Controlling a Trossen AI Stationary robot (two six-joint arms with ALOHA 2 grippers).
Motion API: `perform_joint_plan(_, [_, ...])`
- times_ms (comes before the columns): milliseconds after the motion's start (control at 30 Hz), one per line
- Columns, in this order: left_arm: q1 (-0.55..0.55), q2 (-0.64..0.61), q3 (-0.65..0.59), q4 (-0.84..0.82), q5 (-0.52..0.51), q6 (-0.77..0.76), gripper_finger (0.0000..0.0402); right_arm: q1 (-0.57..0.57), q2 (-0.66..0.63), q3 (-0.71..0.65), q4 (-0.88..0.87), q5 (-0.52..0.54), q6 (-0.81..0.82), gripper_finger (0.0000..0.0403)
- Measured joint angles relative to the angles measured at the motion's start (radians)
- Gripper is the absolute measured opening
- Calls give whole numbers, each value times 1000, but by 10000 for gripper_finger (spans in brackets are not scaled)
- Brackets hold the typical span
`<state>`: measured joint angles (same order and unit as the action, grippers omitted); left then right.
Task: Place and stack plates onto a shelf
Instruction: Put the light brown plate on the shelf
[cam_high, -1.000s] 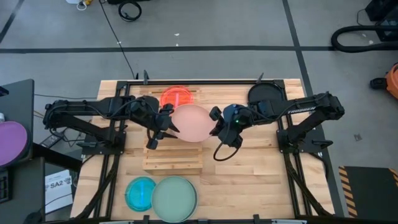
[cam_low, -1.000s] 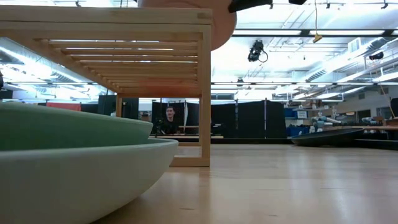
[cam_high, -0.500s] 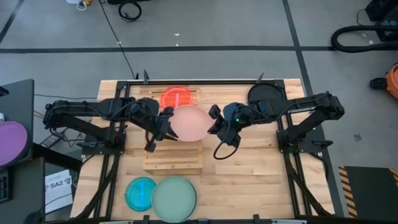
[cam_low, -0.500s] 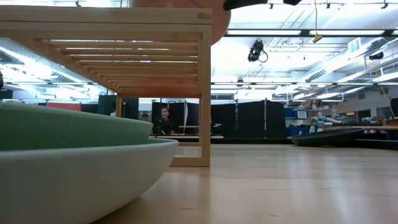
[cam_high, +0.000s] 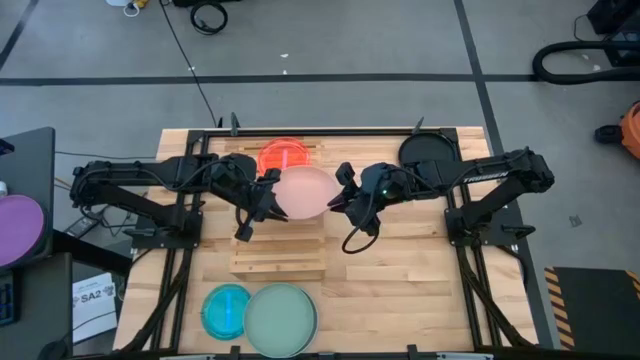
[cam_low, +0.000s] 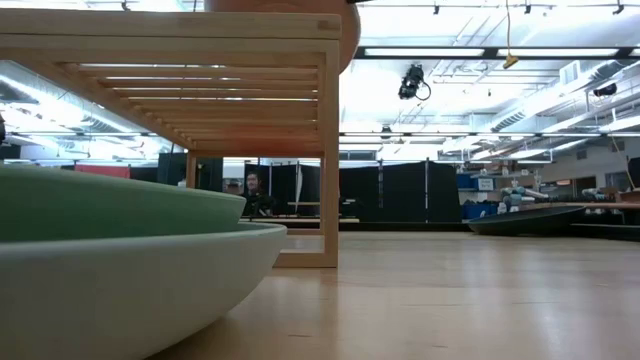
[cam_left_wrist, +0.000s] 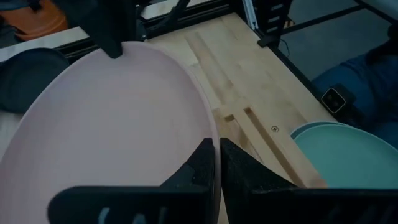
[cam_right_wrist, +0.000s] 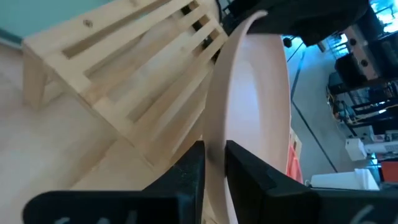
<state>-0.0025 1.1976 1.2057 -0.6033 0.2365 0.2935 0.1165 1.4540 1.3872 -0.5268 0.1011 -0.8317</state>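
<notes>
— What do you see, going from the left of the overhead picture?

— At the far left edge sits a round purple disc (cam_high: 18, 228) on a dark stand, off my table. Low in the frame, left of centre, a small translucent blue plate (cam_high: 226, 310) lies touching a larger pale mint-green plate (cam_high: 281, 319). Above them, near the middle, stands the light-wood slatted shelf (cam_high: 277, 256).

— And your claws?

— My left gripper (cam_high: 267, 200) is at the left rim of a large pale pink round plate (cam_high: 303, 193), which hangs over the shelf's far end, just in front of a small translucent red-orange plate (cam_high: 286, 154) at the table's back edge. In my left wrist view, my fingers (cam_left_wrist: 204, 165) pinch that pink rim (cam_left_wrist: 112, 130) between them.

— The right one?

— My right gripper (cam_high: 337, 200) is at the plate's right rim. Its wrist view shows the plate's edge (cam_right_wrist: 249, 112) running between my fingers (cam_right_wrist: 189, 169), which stand close on either side; whether they are pressing it or loose, I cannot tell. Further right, in the upper right of the table, lies a round black disc (cam_high: 428, 151).

— From table height?

— The pink plate's underside (cam_low: 345, 40) peeks over the shelf's top (cam_low: 170, 45).
</notes>
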Motion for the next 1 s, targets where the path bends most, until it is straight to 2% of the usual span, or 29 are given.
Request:
perform_joint_plan(167, [0,0,0,0,5,1,18,0,0,0,0,-1,24,85])
perform_joint_plan(567, [-1,-1,0,-14,-10,-47,17,1,0,0,22,12,71,162])
perform_joint_plan(667, [-1,-1,0,-16,-10,-47,17,9,-1,0,22,66,71,167])
perform_joint_plan(867, [-35,-1,0,-39,-23,-74,17,46,-23,0,-2,247,70,166])
perform_joint_plan(1000, [-97,-2,0,-52,-81,-81,17,65,-66,0,-33,284,76,166])
